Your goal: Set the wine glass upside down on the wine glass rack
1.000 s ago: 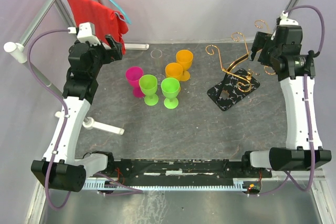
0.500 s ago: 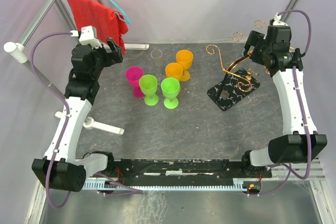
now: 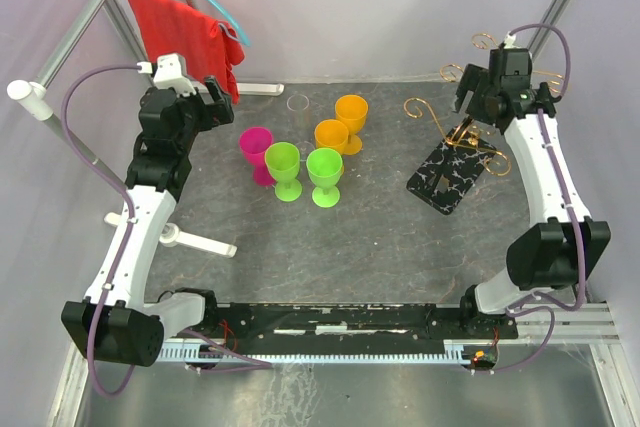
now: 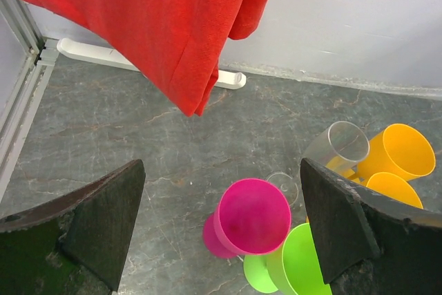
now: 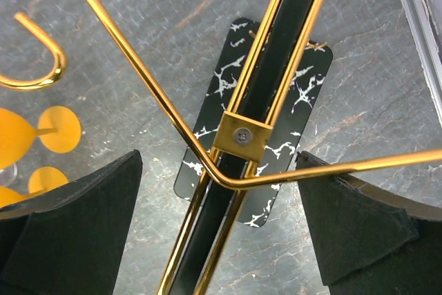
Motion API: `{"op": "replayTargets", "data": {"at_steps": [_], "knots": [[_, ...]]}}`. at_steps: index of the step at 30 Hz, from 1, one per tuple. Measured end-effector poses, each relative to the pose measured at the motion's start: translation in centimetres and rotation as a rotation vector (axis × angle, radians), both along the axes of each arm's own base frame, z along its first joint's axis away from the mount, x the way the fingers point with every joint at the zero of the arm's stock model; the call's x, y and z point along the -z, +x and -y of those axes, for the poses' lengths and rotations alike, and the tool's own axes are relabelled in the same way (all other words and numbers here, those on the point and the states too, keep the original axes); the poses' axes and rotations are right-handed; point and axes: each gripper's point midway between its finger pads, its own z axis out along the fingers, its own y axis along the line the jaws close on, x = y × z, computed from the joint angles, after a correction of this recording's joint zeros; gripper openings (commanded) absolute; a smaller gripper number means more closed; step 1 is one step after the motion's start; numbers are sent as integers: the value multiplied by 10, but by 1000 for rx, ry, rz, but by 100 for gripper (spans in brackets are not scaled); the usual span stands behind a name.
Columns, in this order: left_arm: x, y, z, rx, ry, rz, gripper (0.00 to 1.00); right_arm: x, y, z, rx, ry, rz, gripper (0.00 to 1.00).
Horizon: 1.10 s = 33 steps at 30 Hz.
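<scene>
The wine glass rack (image 3: 462, 134) stands at the right on its black white-veined base (image 3: 447, 177). Its gold wire post (image 5: 238, 136) and curled arms run between my right gripper's fingers. My right gripper (image 3: 472, 97) (image 5: 221, 191) is open around the upper part of the post. A gold arm lies against its right finger (image 5: 359, 226). A clear wine glass (image 3: 297, 103) (image 4: 336, 144) stands upright behind the coloured goblets. My left gripper (image 3: 222, 97) (image 4: 221, 205) is open and empty, hovering above the magenta goblet (image 4: 252, 215).
Magenta (image 3: 256, 144), two green (image 3: 283, 161) (image 3: 325, 165) and two orange goblets (image 3: 351, 110) (image 3: 331, 134) stand clustered mid-table. A red cloth (image 3: 185, 27) hangs on a teal hanger at the back left. A white stand foot (image 3: 195, 239) lies near the left arm.
My right gripper has moved down and slightly to the left around the rack. The rack has turned and shifted right. My left gripper has barely shifted.
</scene>
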Motion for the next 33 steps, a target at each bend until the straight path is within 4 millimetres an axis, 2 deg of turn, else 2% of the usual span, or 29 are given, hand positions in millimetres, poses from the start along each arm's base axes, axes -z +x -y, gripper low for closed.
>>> {"op": "replayTargets", "data": {"at_steps": [3,9,15,21,33], "knots": [[1,0,0,0,1,-2,99,11,1,-3,-11,-20,-37,100],[1,-1,0,0,0,0,99,0,1,-11,-39,-39,-18,100],[0,-4,-1,0,0,4,99,2,-2,-18,-77,-43,-30,100],[-7,-9,-1,0,-2,25,99,7,-30,-29,-135,-37,-58,100],[-21,-21,-2,-1,-6,61,99,-7,-78,-36,-193,-15,-1,100]]}}
